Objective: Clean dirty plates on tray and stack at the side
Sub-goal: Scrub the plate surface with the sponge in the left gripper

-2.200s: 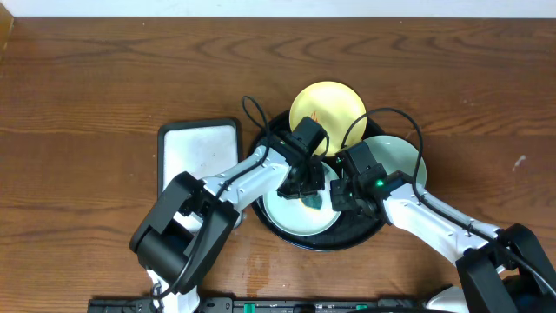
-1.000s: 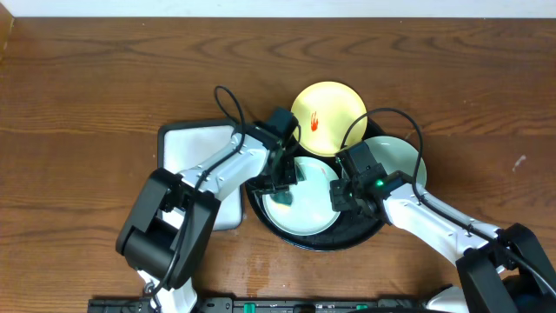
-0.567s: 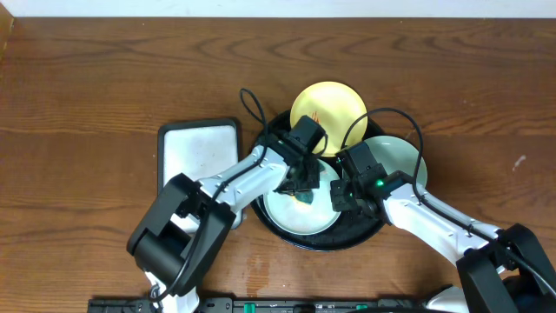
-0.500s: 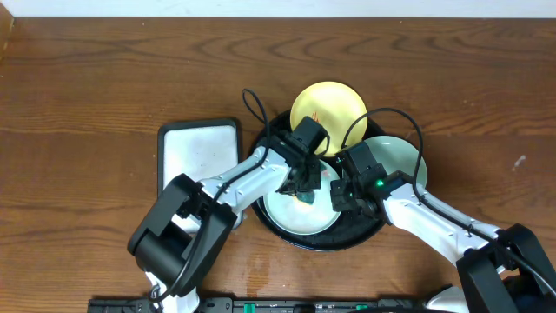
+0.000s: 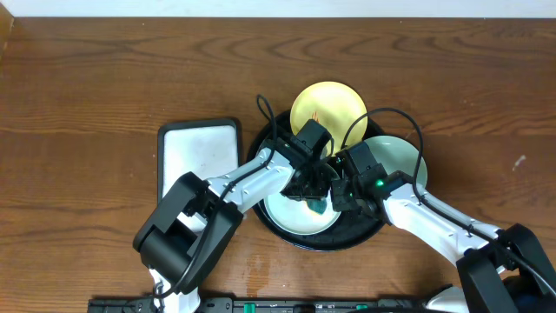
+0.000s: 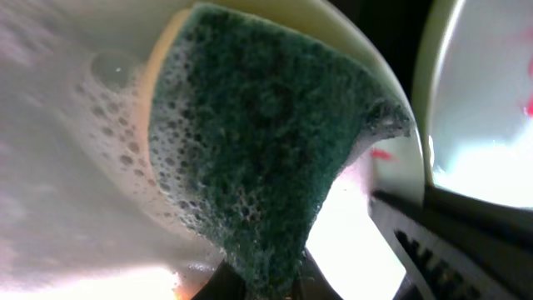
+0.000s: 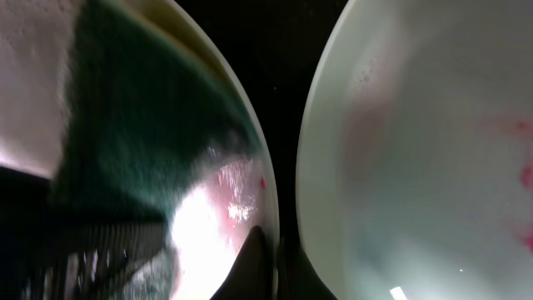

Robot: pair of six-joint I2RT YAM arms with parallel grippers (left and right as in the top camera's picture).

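The left gripper (image 5: pixel 313 187) has slid right, clamped on the green sponge (image 6: pixel 258 142), close beside the right gripper (image 7: pixel 268 254), which pinches the rim of the soapy mint plate (image 5: pixel 287 217) in the black tray (image 5: pixel 347 242). Another such stroke could knock them together or jolt the wet rim loose.

left arm (image 5: pixel 252 178), right arm (image 5: pixel 426 213) crowding tray (image 5: pixel 314 245); table (image 5: pixel 104 78) open around
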